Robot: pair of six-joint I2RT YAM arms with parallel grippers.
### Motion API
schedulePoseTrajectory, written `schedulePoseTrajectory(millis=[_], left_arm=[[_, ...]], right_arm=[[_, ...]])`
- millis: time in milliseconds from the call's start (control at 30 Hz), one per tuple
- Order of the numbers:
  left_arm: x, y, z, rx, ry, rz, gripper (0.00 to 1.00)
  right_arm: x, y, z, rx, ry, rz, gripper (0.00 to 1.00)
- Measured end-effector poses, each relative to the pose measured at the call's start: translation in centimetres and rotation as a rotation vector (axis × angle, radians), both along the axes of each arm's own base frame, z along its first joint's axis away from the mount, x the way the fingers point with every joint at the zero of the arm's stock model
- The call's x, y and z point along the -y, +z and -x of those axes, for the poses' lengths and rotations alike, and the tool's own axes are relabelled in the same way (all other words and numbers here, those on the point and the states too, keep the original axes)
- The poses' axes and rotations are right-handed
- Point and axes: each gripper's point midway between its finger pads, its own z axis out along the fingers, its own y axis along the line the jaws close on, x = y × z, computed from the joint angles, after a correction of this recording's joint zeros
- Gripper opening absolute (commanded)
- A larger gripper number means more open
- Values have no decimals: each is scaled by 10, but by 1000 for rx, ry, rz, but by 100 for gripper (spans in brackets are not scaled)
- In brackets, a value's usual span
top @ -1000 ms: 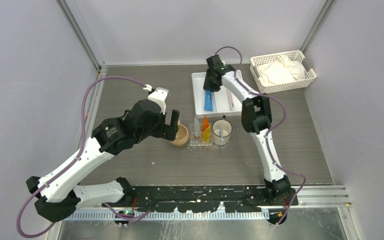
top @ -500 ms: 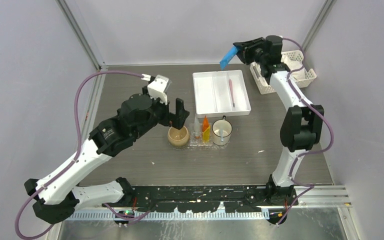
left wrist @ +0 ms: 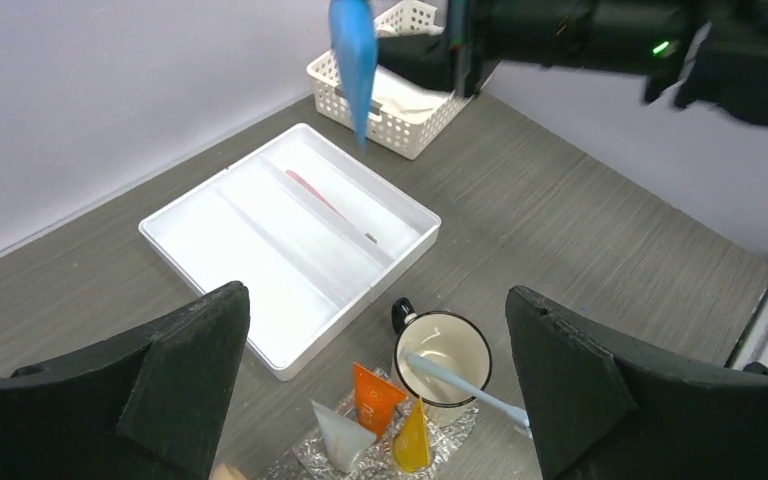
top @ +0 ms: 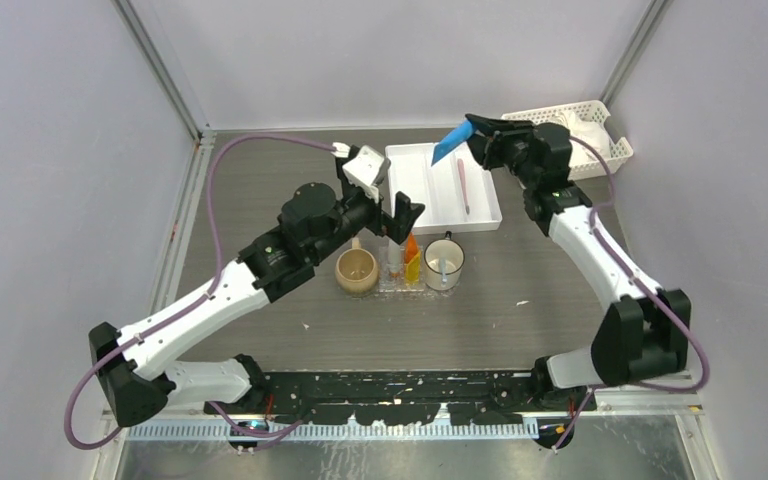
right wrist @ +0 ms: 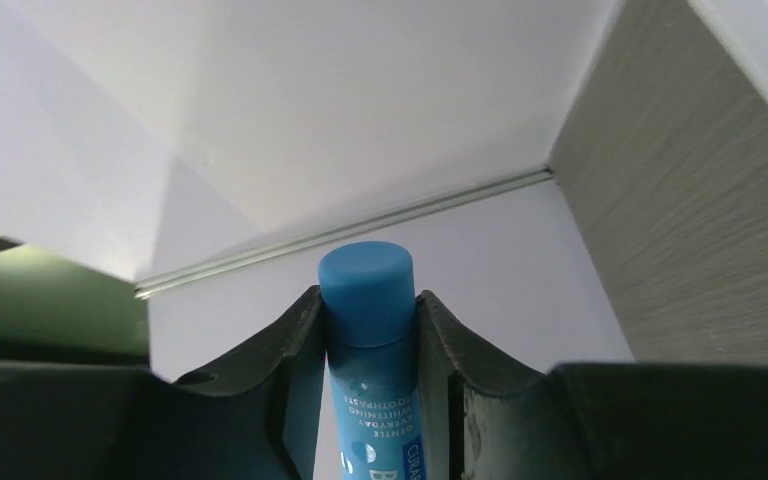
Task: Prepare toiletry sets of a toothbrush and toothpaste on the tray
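As the blue toothpaste (top: 448,146) looks light and soft, the right gripper (top: 478,132) pinches it near its firmer cap (right wrist: 365,280), while the left gripper (top: 403,213) stands wide.

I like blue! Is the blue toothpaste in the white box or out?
Out of the white box: the right end effector holds the blue toothpaste up in the air.
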Motion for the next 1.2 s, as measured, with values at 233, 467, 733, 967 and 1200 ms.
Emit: schedulePoseTrajectory(millis=[233,467,733,967,1200], left_arm=[[6,-29,-5,21,-3,-3,100],[8,-11,-9,86,1,44,89],[8,-4,-10,121,3,53,69],[8,-2,-10,127,5,60,64],[6,-6,-13,126,22,51,51]], right_arm=[[-7,66,38,162,6,-56,5],[-31,15,46,58,52,-32,4],[-50,-5,49,22,77,-18,3],[-71,0,60,42,123,-24,3],[-75,2,62,53,127,-26,3]])
